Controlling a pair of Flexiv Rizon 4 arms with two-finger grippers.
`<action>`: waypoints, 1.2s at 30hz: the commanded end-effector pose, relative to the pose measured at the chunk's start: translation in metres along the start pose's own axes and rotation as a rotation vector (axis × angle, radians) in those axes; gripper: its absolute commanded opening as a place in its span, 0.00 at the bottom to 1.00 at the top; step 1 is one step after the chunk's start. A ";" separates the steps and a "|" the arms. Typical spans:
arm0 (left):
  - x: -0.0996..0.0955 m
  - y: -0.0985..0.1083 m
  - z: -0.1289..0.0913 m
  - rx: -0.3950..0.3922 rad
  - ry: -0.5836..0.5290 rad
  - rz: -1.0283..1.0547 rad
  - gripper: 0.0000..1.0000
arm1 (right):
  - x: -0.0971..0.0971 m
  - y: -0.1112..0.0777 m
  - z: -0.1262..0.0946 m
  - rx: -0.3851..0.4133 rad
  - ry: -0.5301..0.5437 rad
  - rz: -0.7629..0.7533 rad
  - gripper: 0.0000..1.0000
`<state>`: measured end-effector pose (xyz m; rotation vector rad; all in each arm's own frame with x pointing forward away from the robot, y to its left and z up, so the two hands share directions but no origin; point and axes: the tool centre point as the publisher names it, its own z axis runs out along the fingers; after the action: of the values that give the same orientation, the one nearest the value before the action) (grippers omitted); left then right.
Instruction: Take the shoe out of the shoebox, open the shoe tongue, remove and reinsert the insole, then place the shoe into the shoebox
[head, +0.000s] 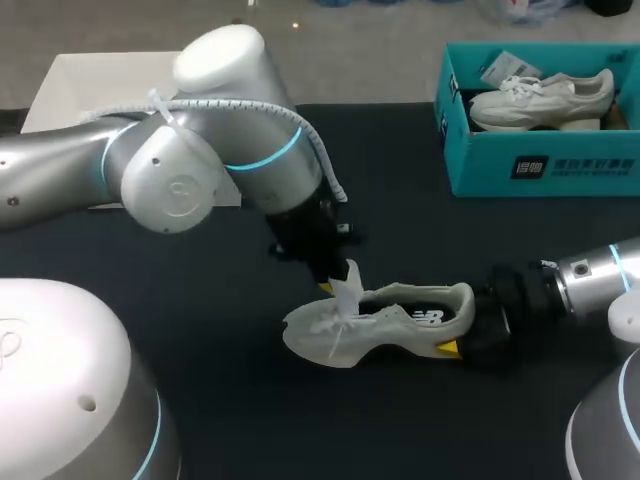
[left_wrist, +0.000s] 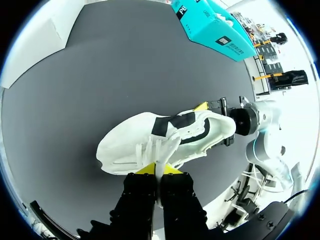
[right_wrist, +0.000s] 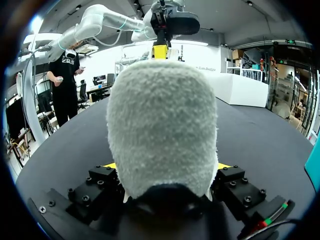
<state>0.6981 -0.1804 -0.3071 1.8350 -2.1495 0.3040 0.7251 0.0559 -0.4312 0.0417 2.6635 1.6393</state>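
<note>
A pale cream sneaker stands upright on the black table, toe toward my left. My left gripper comes down from above and is shut on the shoe's tongue, which stands up out of the shoe. In the left wrist view the tongue is a thin white strip pinched between the closed fingers of that gripper. My right gripper clasps the heel from two sides. In the right wrist view the fuzzy heel fills the space between the yellow tips of the gripper.
A teal shoebox stands at the back right with a second pale sneaker inside. A white box sits at the back left, partly behind my left arm. Bare black table stretches in front of the shoe.
</note>
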 end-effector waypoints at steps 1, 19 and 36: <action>-0.024 0.008 0.004 0.013 0.118 -0.044 0.04 | 0.002 -0.004 0.000 0.003 -0.003 0.000 0.00; -0.066 0.017 0.048 -0.098 0.004 -0.155 0.49 | 0.002 -0.004 0.000 0.003 -0.003 0.000 0.00; -0.043 0.017 -0.006 -0.116 0.148 0.537 1.00 | 0.002 -0.004 0.000 0.003 -0.003 0.000 0.00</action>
<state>0.6929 -0.1470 -0.3379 1.6730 -2.1432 0.3073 0.7250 0.0558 -0.4313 0.0426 2.6638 1.6387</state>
